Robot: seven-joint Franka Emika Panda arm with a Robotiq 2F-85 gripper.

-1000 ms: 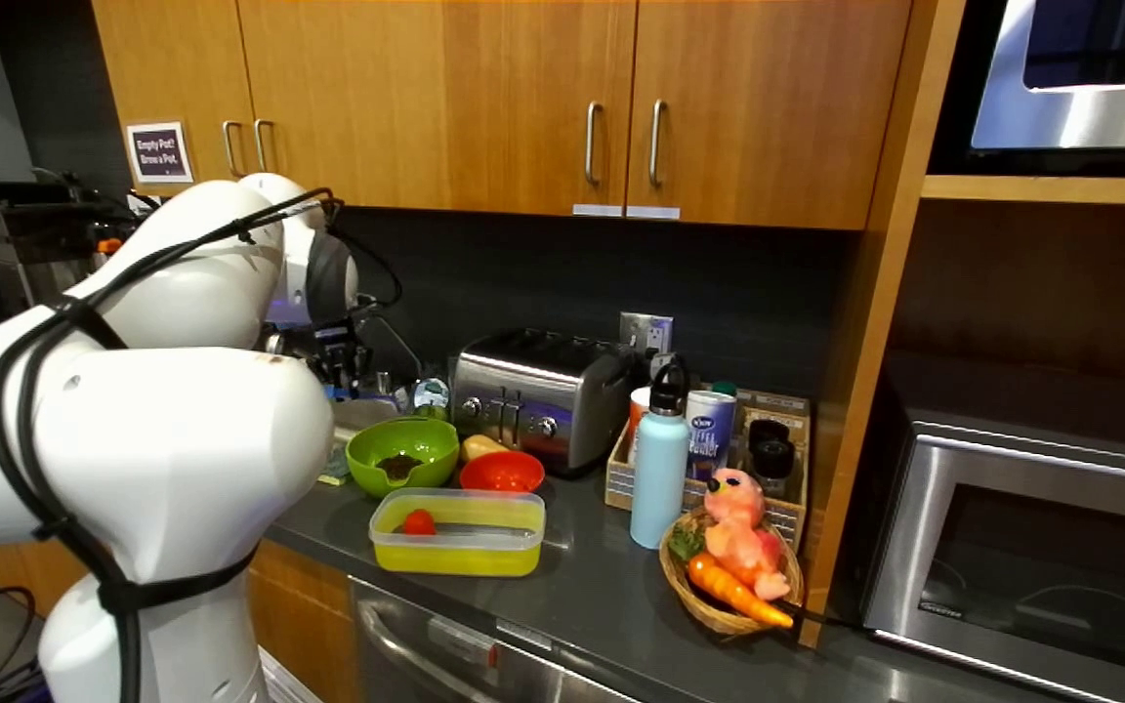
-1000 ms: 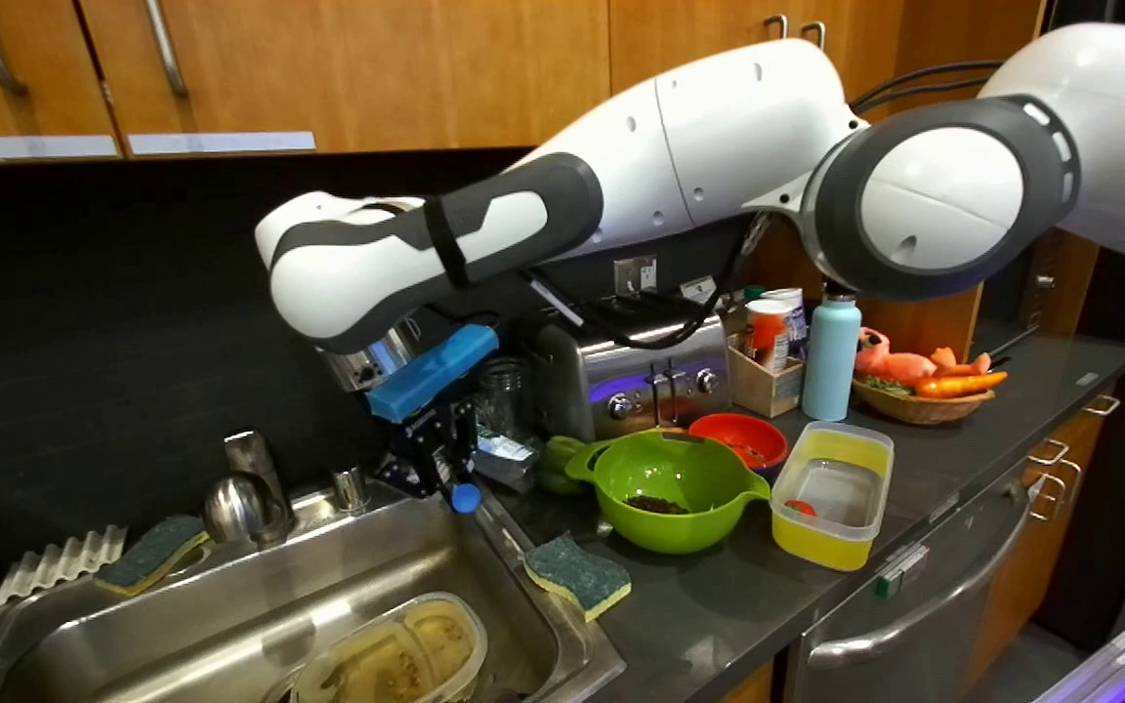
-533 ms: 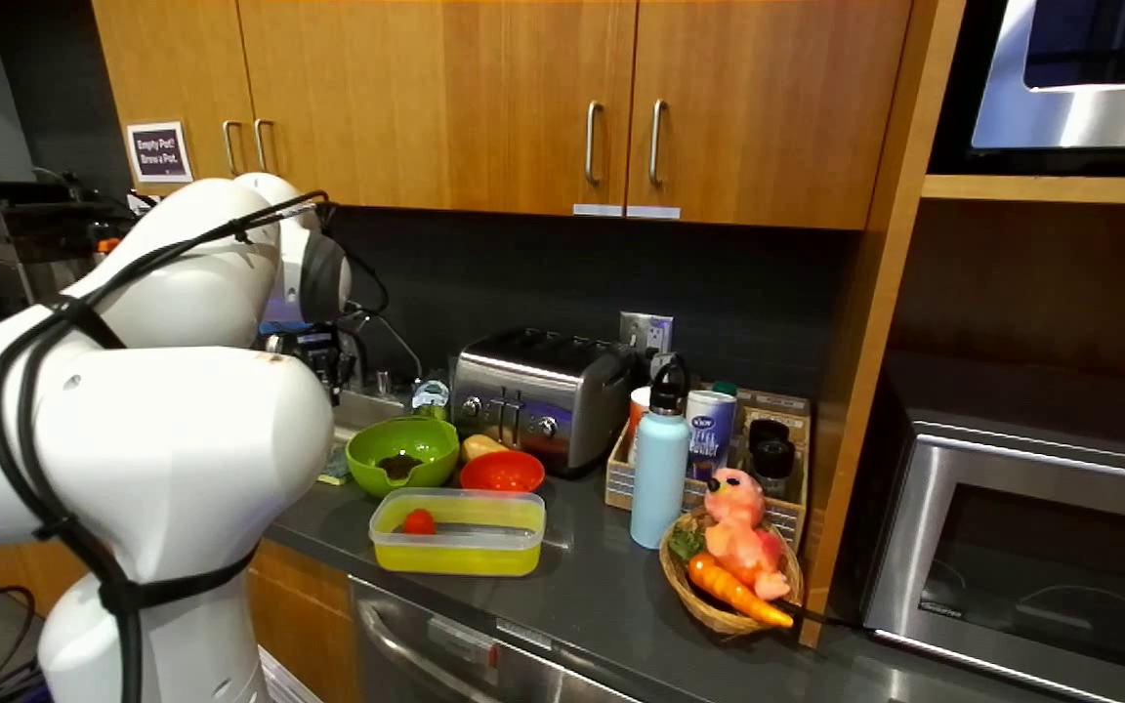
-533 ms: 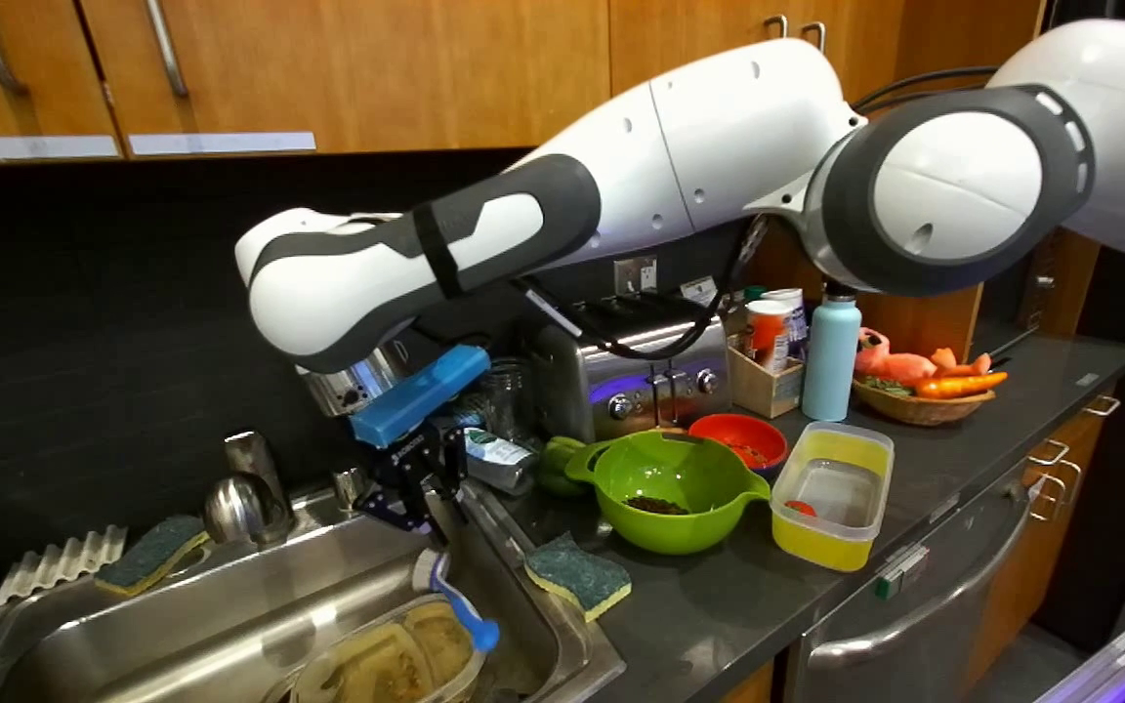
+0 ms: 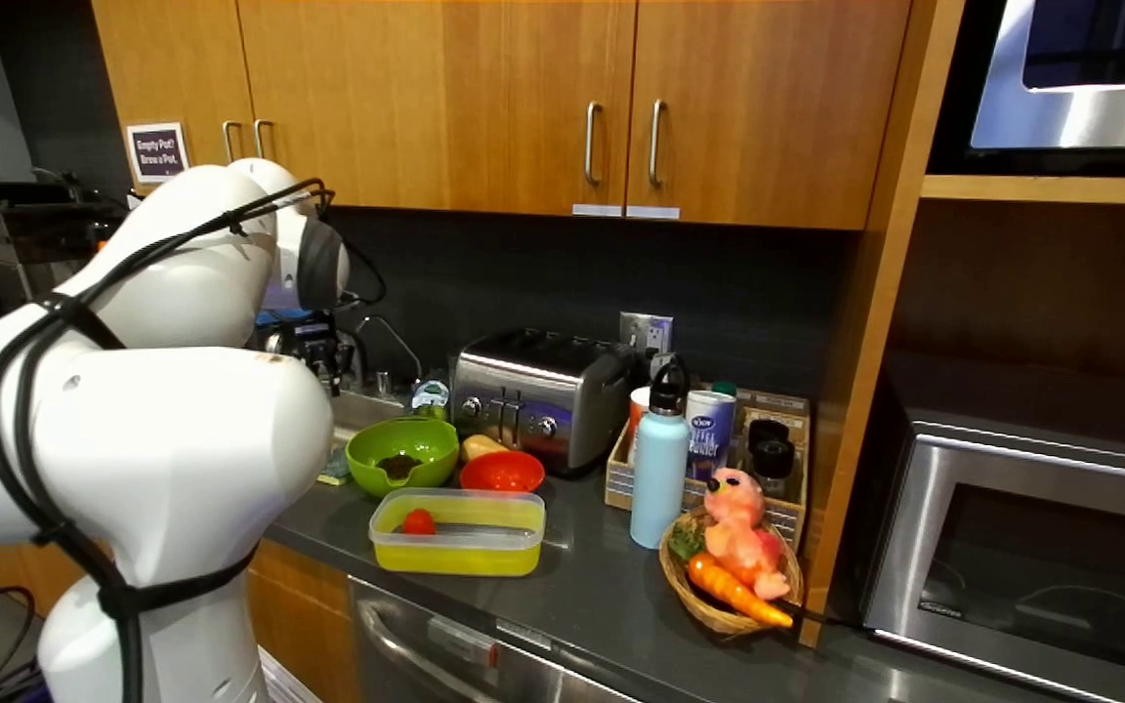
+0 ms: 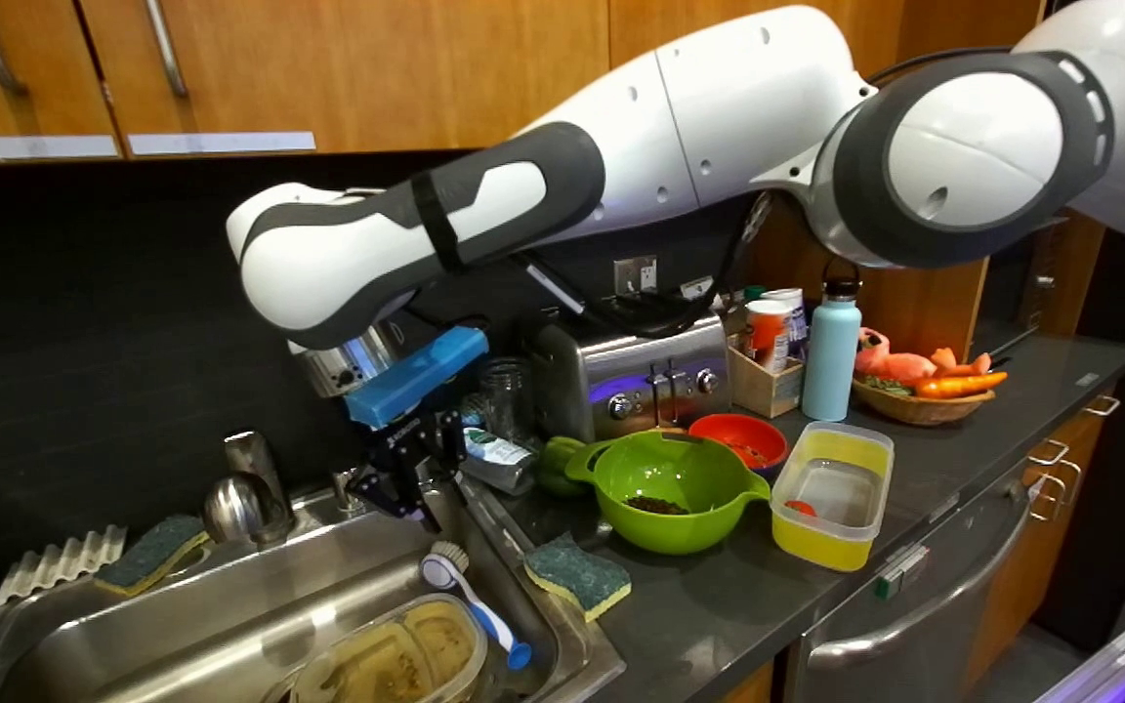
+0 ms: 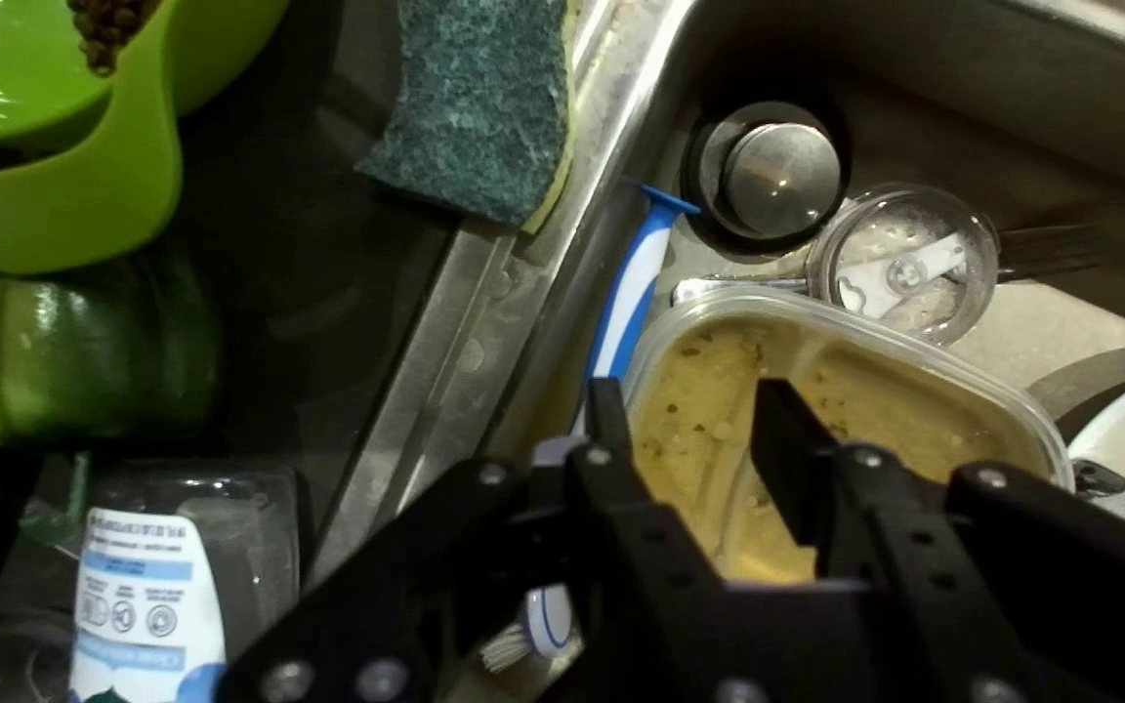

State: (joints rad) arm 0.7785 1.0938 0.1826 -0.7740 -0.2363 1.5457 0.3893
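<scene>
Brush [image 6: 484,613] lies in the sink [image 6: 582,649], my pincer [image 7: 691,418] free of it

In an exterior view, my arm [image 5: 221,439] hides most of my pincer, and I cannot find the brush. The green bowl [image 5: 440,478] and, along the front edge of the surface [image 5: 602,586], the yellow container [image 5: 460,558] have not shifted.

In an exterior view, the change is plain. A second ago the brush's blue end hung just under my pincer; now the whole brush rests in the sink, head toward the rear, blue end toward the near corner on the surface's side. My pincer hangs above it, not touching.

In the wrist view, my pincer stands apart with nothing between its two sides; the divided container [image 7: 914,350] shows below. The handle runs just inside the sink's edge, near the sponge [image 7: 484,98]. I judge the letting-go done.
</scene>
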